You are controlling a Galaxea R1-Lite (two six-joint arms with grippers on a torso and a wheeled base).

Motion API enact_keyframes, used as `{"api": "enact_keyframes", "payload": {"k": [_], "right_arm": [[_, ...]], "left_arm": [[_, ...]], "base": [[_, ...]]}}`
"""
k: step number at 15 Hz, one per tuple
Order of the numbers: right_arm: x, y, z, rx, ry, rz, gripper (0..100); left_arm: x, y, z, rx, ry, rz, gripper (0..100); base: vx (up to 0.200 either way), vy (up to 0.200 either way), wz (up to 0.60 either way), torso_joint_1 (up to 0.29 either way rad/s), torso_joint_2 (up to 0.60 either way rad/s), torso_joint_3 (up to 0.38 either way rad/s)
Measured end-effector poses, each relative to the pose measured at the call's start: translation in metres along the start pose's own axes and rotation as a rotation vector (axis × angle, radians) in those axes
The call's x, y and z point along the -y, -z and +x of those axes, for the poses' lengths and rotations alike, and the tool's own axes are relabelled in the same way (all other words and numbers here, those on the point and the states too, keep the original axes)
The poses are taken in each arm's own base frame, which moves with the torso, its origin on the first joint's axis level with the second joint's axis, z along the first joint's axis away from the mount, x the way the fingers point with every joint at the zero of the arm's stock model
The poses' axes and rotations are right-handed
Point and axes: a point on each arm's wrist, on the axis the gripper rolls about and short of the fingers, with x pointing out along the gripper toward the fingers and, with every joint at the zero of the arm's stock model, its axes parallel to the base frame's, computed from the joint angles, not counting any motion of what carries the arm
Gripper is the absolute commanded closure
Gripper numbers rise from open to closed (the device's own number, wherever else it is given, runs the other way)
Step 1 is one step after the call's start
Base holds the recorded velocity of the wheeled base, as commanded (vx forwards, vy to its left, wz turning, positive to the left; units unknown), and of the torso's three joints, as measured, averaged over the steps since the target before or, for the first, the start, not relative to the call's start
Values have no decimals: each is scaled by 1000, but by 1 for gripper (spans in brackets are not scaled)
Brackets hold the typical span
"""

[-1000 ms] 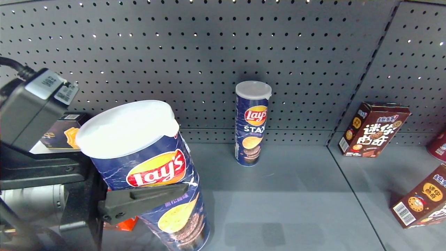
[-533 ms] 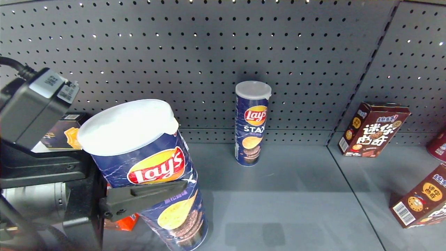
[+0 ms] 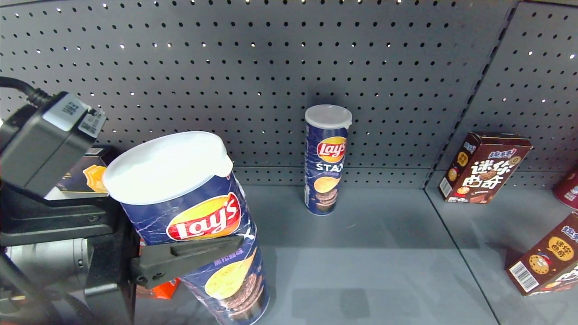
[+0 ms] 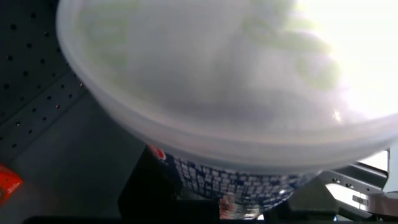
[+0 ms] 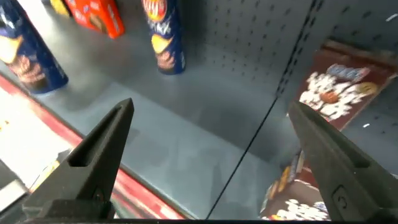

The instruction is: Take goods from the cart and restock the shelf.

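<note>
Landmark: the standing chip can (image 3: 327, 160) stood upright on the shelf (image 3: 384, 271), close against the pegboard back (image 3: 271, 67).
Held chip can: a second can of the same kind (image 3: 189, 216) was to the robot's left of the standing can and well nearer the shelf's front, leaning with its lid (image 4: 217, 81) tipped away from the standing can.
Left gripper: the left gripper (image 3: 216, 230) was clamped across the held can's middle. One of its fingers (image 3: 189, 259) lay across the front of the label, and the other was hidden behind the can.
Right gripper: the right gripper (image 5: 211, 106) hung out from the shelf's front, on the far side of the standing can from the held one. Its fingers were spread wide and held nothing.
Change: over the last second the held can had hardly moved. The standing can had not moved.
Meaning: the placing was probably in its last stage, with the can over the shelf but not yet released or upright.
Contact: I could not tell whether the base touched the shelf.
Neighbours: brown biscuit boxes (image 3: 487, 169) stood to the right of the standing can. An orange pack (image 3: 158, 289) lay just behind the held can.
</note>
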Motion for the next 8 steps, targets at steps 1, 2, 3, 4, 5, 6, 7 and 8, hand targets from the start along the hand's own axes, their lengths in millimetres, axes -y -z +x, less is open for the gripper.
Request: {"api": "enact_keyframes", "payload": {"k": [1, 2, 3, 4, 5, 6, 7, 8], "right_arm": [[0, 1, 3, -11, -17, 2, 0], [0, 1, 7, -23, -34, 4, 0], [0, 2, 12, -38, -49, 6, 0], [0, 2, 17, -54, -60, 7, 0], [0, 1, 22, -64, -65, 7, 0], [-1, 0, 27, -77, -78, 6, 0], [-1, -1, 31, -87, -85, 5, 0], [-2, -1, 36, -103, -86, 4, 0]], "left_arm": [[0, 0, 0, 0, 0, 0, 100], [0, 0, 0, 0, 0, 0, 100], [0, 0, 0, 0, 0, 0, 100], [0, 0, 0, 0, 0, 0, 100], [0, 1, 0, -2, 0, -2, 100], [0, 1, 0, -2, 0, -2, 100], [0, 1, 0, -3, 1, -2, 100], [0, 1, 1, -4, 0, -2, 100]], "base": [[0, 0, 0, 0, 0, 0], [0, 0, 0, 0, 0, 0], [0, 0, 0, 0, 0, 0], [0, 0, 0, 0, 0, 0], [0, 0, 0, 0, 0, 0], [0, 0, 0, 0, 0, 0], [0, 0, 0, 0, 0, 0], [0, 0, 0, 0, 0, 0]]}}
